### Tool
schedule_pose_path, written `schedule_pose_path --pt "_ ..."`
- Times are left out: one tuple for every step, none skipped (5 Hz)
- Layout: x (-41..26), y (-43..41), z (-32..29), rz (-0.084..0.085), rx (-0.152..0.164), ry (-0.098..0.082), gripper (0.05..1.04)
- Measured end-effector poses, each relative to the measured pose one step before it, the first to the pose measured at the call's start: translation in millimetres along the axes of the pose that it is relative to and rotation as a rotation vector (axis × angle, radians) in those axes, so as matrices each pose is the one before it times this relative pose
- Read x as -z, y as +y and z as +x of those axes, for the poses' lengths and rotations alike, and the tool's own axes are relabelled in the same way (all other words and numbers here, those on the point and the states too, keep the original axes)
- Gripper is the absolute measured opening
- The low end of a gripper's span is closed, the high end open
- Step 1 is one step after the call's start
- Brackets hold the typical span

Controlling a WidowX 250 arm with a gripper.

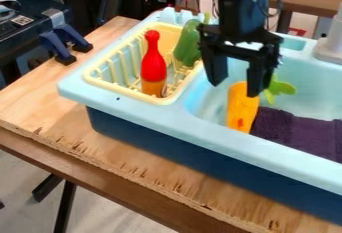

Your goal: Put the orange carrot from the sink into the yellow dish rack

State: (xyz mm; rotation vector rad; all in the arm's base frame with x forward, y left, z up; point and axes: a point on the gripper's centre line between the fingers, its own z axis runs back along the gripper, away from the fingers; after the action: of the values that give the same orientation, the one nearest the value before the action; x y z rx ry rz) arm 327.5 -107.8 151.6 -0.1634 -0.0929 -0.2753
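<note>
The black gripper (234, 88) hangs over the left part of the light blue sink's basin, its two fingers spread apart. Just below and between the fingertips lies an orange toy vegetable (241, 109), its lower end by the sink's front wall; the right finger overlaps its upper right edge. Whether they touch, I cannot tell. Green leaves (279, 88) show to the right of that finger. A folded dark purple cloth (294, 131) lies in the sink to the right of the orange piece.
Left of the sink basin, a yellow drying rack (110, 79) holds an upright red bottle (153, 64) with an orange base, and a green toy vegetable (188, 44). A grey faucet base (328, 49) stands at the right edge. Blue clamps (63, 42) sit on the wooden table (40, 99).
</note>
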Motion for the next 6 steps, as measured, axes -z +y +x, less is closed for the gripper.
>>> schedule_pose_path --pt "23.61 1.56 4.72 -0.0148 -0.0041 0.0627 1.003" --pt "15.92 9.33 3.37 0.0762 -0.0578 0.0545 1.003" --pt "7.87 8.39 3.51 0.0366 -0.0284 0.0260 1.003" --pt "2.38 0.26 1.66 0.0017 -0.0045 0.0030 0.947" --pt "0.68 -0.94 2.70 -0.0098 0.0020 -0.0180 0.688" --pt "-1.10 -0.25 -1.99 -0.0165 0.0196 -0.0076 0.512"
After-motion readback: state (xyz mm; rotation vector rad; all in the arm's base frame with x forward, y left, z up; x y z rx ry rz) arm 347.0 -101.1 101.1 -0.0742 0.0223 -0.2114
